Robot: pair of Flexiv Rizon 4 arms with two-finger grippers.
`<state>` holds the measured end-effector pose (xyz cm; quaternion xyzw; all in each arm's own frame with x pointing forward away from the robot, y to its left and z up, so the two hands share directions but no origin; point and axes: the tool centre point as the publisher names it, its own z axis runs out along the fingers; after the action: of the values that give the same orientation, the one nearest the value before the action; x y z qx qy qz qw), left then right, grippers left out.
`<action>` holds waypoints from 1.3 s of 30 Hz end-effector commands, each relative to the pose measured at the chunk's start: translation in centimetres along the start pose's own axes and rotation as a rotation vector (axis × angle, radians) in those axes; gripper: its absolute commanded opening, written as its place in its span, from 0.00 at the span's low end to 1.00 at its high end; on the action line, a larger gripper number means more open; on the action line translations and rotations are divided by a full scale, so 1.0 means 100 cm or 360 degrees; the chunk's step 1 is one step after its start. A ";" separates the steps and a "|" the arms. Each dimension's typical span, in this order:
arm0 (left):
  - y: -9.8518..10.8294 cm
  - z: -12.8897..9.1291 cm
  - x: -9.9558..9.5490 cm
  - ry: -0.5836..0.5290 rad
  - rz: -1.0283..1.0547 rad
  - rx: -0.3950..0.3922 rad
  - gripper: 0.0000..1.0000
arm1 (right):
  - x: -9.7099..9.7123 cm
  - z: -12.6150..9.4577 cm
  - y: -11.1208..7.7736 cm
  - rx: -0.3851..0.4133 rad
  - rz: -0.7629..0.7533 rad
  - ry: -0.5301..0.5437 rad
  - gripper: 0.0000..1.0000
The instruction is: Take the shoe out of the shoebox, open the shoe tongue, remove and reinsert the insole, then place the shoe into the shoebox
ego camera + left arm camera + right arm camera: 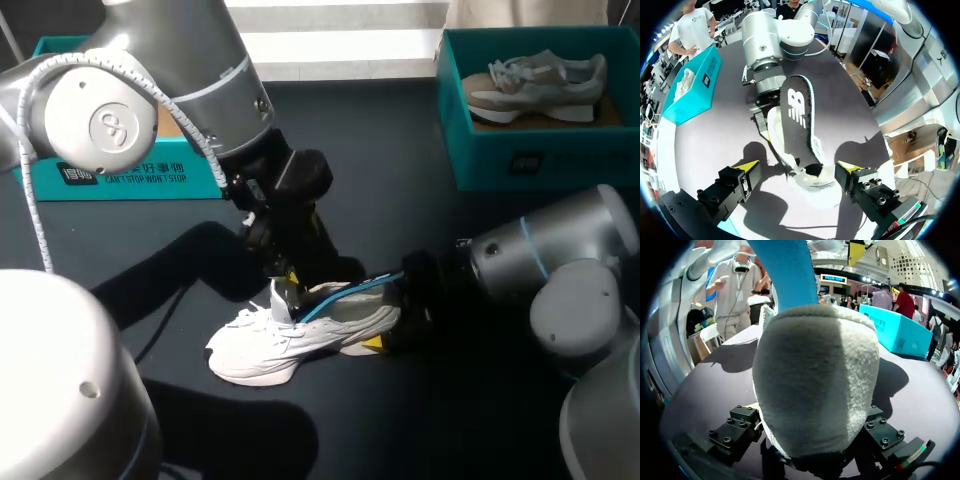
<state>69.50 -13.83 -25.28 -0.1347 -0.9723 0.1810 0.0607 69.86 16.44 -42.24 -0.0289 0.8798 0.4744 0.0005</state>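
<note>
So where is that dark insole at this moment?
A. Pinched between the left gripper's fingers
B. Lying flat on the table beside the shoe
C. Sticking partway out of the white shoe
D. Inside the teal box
C: the insole stands up out of the white shoe, whose heel sits in the right gripper, while the left gripper is open with its fingers wide of it.
</note>
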 end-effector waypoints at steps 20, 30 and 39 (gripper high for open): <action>0.000 0.010 0.009 -0.0109 -0.0067 0.0092 1.00 | -0.002 0.005 -0.003 0.0003 -0.0001 -0.0003 0.00; -0.012 0.030 0.011 -0.0352 -0.0218 0.0166 1.00 | -0.002 0.005 -0.003 0.0003 -0.0001 -0.0003 0.00; -0.012 0.030 0.011 -0.0352 -0.0218 0.0166 1.00 | -0.002 0.005 -0.003 0.0003 -0.0001 -0.0003 0.00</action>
<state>67.90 -15.78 -27.56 -0.0447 -0.9694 0.2401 -0.0245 69.86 16.44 -42.25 -0.0289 0.8798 0.4744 0.0005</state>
